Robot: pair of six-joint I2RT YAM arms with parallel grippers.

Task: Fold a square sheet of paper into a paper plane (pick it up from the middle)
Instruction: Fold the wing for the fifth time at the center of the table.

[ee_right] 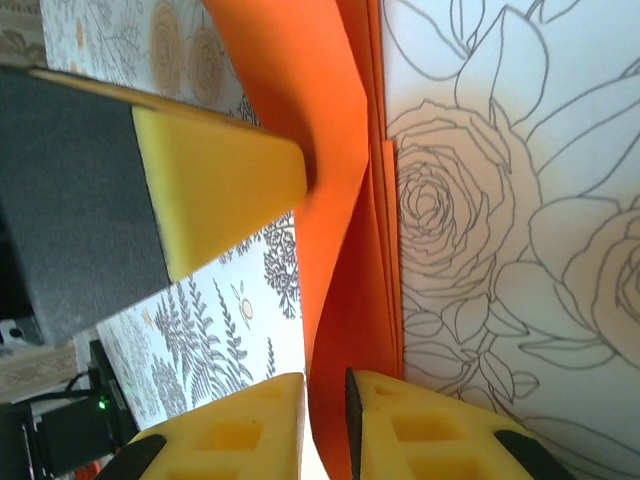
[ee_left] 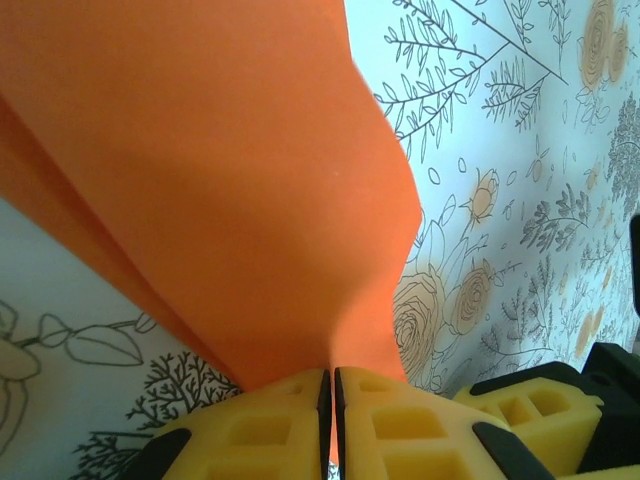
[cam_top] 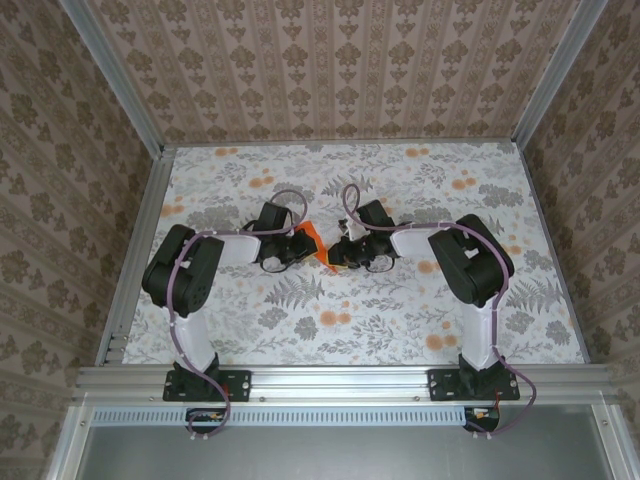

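Setting: white surface [cam_top: 400, 300] printed with grey ferns and pale-orange blossoms, closed in by walls [cam_top: 330, 60] of brown damask-patterned paper, with an aluminium rail [cam_top: 340, 380] along the 6 o'clock edge.

Item 1: bright orange paper sheet [cam_top: 312, 243], thin, creased into several layers. Location: middle of the surface in the top view, between the two wrists. In the right wrist view, stacked orange edges run along a printed rose, and a single ply bends away from them.

Item 2: left arm [cam_top: 185, 270], black and white, base at 7 o'clock, reaching the sheet from its 9 o'clock side. Its left fingers [ee_left: 345, 395], with yellow pads, are pressed together and clamped on the sheet's edge; the paper fans out toward 12 o'clock from the seam.

Item 3: right arm [cam_top: 475, 265], same build, base at 5 o'clock, meeting the sheet from its 3 o'clock side. Its right fingers [ee_right: 365, 410], also with yellow pads, stand a little apart. An orange ply passes through the gap, with light showing beside it.
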